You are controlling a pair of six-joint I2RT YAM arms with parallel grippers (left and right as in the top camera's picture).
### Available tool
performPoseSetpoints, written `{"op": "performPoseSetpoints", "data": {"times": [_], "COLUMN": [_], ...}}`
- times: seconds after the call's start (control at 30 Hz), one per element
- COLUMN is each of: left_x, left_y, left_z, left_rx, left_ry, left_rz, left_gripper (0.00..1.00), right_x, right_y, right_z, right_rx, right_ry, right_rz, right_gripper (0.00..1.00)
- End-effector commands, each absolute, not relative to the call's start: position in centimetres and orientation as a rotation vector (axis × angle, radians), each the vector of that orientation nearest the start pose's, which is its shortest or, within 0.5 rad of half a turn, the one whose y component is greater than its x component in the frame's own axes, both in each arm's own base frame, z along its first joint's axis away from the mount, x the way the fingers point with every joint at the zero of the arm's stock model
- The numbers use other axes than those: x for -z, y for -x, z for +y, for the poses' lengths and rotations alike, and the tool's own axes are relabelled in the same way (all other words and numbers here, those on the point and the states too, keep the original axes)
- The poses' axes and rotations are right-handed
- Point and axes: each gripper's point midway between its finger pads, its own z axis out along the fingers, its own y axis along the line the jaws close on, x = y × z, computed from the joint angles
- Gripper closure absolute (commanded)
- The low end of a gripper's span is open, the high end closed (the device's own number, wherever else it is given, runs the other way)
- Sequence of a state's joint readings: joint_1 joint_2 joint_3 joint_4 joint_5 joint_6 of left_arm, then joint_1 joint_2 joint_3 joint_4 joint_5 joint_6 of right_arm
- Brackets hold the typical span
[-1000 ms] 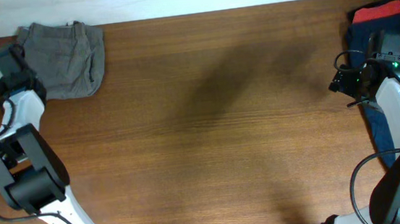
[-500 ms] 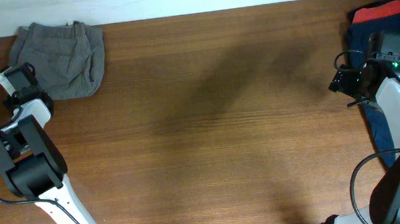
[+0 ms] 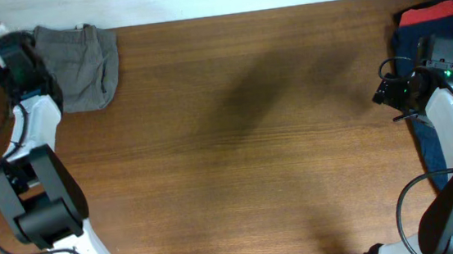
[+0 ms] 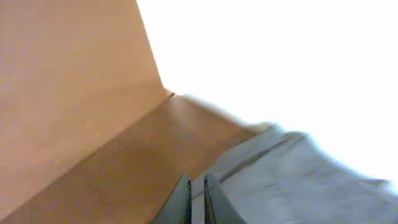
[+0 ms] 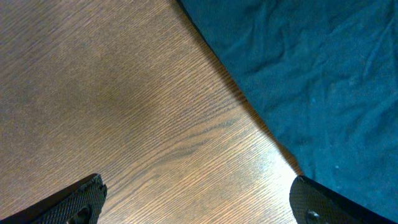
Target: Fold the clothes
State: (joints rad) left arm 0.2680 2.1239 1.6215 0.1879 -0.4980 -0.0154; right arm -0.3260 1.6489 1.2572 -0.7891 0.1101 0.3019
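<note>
The grey-olive shorts (image 3: 77, 64) lie folded in a compact bundle at the table's back left corner. They show as blurred grey cloth in the left wrist view (image 4: 311, 180). My left gripper (image 3: 16, 55) is at the shorts' left edge, near the table's back edge; its fingers (image 4: 198, 199) are shut with nothing clearly held. My right gripper (image 3: 388, 95) is open and empty above bare wood (image 5: 199, 199), just left of the dark navy garment (image 5: 311, 68).
The dark navy garment (image 3: 417, 53) lies along the right edge with a red garment (image 3: 430, 13) on its far end. A white wall runs behind the table's back edge (image 3: 241, 12).
My left gripper has swung from beside the shorts' left side toward the back edge of the table. The shorts and the right arm have not moved.
</note>
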Motion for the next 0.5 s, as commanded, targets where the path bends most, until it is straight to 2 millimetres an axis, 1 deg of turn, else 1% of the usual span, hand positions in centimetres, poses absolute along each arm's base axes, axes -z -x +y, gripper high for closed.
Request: {"op": "performPoseSetpoints", "data": {"times": [0.0, 0.07, 0.17, 0.27, 0.47], "left_x": [-19.2, -18.5, -17.8, -16.5, -12.5], "left_y": [-59.9, -60.7, -61.6, -62.5, -64.1], "left_z": [18.9, 17.0, 16.0, 15.9, 16.2], "left_rx": [-0.434, -0.370, -0.356, -0.351, -0.353], "left_ry": [0.433, 0.379, 0.361, 0.356, 0.348], "left_rz": [1.875, 1.900, 1.884, 1.857, 1.809], "left_gripper": [0.95, 0.99, 0.99, 0.99, 0.99], "right_x": [-11.1, -11.1, -11.1, -11.1, -11.1], "right_y": [-35.5, -35.5, -35.5, -35.5, -35.5], "right_z": [-14.1, -14.1, -14.1, -14.1, -14.1], "right_rx": [0.162, 0.162, 0.163, 0.162, 0.163], "right_ry": [-0.875, -0.875, -0.875, -0.875, -0.875], "right_rz": [2.611, 2.611, 2.612, 2.611, 2.612], "right_gripper": [0.01, 0.02, 0.01, 0.01, 0.01]}}
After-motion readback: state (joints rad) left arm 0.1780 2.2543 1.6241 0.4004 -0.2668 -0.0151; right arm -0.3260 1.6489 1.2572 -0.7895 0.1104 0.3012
